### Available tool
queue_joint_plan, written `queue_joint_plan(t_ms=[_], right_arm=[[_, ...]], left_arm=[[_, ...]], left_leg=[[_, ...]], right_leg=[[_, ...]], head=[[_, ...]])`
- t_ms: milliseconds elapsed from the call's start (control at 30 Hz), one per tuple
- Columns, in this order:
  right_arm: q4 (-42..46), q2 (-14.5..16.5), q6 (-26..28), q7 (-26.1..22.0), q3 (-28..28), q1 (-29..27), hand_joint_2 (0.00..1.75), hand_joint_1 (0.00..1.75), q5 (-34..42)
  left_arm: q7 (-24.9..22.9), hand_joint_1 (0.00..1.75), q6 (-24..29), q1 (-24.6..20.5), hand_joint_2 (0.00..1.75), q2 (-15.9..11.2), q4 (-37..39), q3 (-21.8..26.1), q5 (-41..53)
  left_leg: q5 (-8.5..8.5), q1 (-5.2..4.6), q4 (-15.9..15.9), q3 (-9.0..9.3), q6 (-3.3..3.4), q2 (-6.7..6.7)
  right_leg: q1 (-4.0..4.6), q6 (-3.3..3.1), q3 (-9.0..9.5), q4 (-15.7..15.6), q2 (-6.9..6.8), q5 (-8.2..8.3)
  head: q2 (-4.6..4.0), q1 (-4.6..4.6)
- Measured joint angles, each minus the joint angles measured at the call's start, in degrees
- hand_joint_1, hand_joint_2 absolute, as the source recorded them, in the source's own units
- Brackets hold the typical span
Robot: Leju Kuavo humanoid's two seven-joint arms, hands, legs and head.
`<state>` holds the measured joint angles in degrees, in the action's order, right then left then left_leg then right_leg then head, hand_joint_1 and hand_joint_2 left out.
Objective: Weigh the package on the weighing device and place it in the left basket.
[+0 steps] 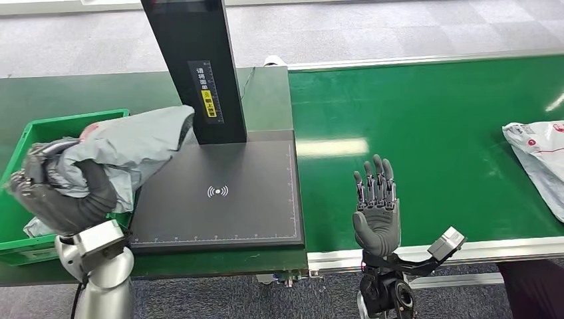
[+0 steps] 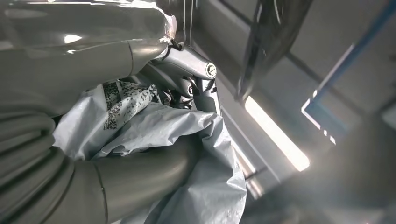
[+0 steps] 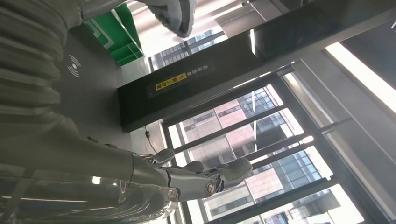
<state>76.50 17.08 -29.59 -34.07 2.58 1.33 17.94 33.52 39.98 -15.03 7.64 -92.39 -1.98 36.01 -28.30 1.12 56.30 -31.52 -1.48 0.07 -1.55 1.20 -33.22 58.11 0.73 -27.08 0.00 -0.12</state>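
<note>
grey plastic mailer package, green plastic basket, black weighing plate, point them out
grey plastic mailer package [image 1: 136, 147], head view, crumpled middle
green plastic basket [image 1: 66, 121], head view, far rim
black weighing plate [image 1: 219, 219], head view, bare top

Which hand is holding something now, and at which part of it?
The left hand grips the grey package by its bunched end, over the green basket. The right hand holds nothing.

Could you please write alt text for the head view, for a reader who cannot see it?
The robot's left hand holds a crumpled grey package over the green basket, beside the black scale. Its open right hand hovers above the green conveyor, where a white package lies.
</note>
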Motion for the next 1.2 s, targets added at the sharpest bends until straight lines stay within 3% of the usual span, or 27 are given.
queue_joint_plan(t_ms=[167,367,467,633,767,967,1167,1200], right_arm=[[0.0,0.1,-0.2,0.2,0.0,0.1,1.75,0.00,0.0],[0.0,0.4,-0.5,0.8,0.0,0.6,1.75,0.00,0.0],[0.0,0.4,-0.8,1.1,0.0,0.7,1.75,0.00,0.0],[0.0,0.4,-1.7,1.1,0.1,0.6,1.75,0.00,0.1],[0.0,0.4,-2.0,1.1,0.2,0.6,1.75,0.00,0.1],[0.0,0.4,-2.2,1.2,0.6,0.4,1.75,0.00,0.2],[0.1,0.5,-2.2,1.4,0.7,0.4,1.75,0.00,0.0],[0.0,0.6,-2.2,1.5,0.7,0.4,1.75,0.00,0.0]], left_arm=[[-2.8,1.75,-0.4,-1.7,1.75,-2.7,-2.4,3.5,-2.6],[-9.0,1.75,-4.6,-9.5,1.75,-9.1,2.5,9.2,-4.5],[-10.4,1.75,-7.9,-14.5,1.75,-13.5,11.0,13.9,-4.9],[-14.1,1.75,-10.6,-26.4,1.75,-21.5,32.7,20.1,1.0],[-15.7,1.75,-10.5,-33.0,1.75,-25.6,46.0,22.4,3.0],[-14.5,1.75,-10.0,-35.1,1.75,-27.7,55.6,25.5,2.1],[-11.9,1.75,-10.0,-34.0,1.75,-26.9,58.4,26.5,1.8],[-11.2,1.57,-10.2,-33.6,1.75,-26.6,58.4,26.7,1.5]], left_leg=[[0.02,0.01,0.0,0.02,-0.01,-0.01],[0.06,0.02,0.0,0.07,-0.02,0.02],[0.08,0.03,0.0,0.14,-0.05,0.13],[0.12,0.05,0.0,0.14,-0.12,0.22],[0.12,0.04,0.0,0.10,-0.13,0.26],[0.11,0.03,0.0,-0.03,-0.13,0.22],[0.11,0.03,0.0,-0.04,-0.13,0.22],[0.11,0.03,0.0,-0.04,-0.13,0.23]], right_leg=[[0.01,0.00,-0.01,0.0,0.01,0.00],[0.03,-0.02,0.02,0.0,0.03,0.02],[0.04,-0.06,-0.01,0.1,0.11,0.04],[0.06,-0.10,-0.09,0.2,0.20,0.07],[0.06,-0.11,-0.13,0.2,0.25,0.07],[0.05,-0.11,-0.24,0.2,0.25,0.07],[0.05,-0.11,-0.27,0.1,0.25,0.07],[0.05,-0.11,-0.27,0.1,0.25,0.07]], head=[[0.00,-0.01],[0.00,0.01],[0.00,0.01],[0.00,0.01],[0.00,0.02],[0.00,0.03],[0.00,0.03],[0.00,0.03]])
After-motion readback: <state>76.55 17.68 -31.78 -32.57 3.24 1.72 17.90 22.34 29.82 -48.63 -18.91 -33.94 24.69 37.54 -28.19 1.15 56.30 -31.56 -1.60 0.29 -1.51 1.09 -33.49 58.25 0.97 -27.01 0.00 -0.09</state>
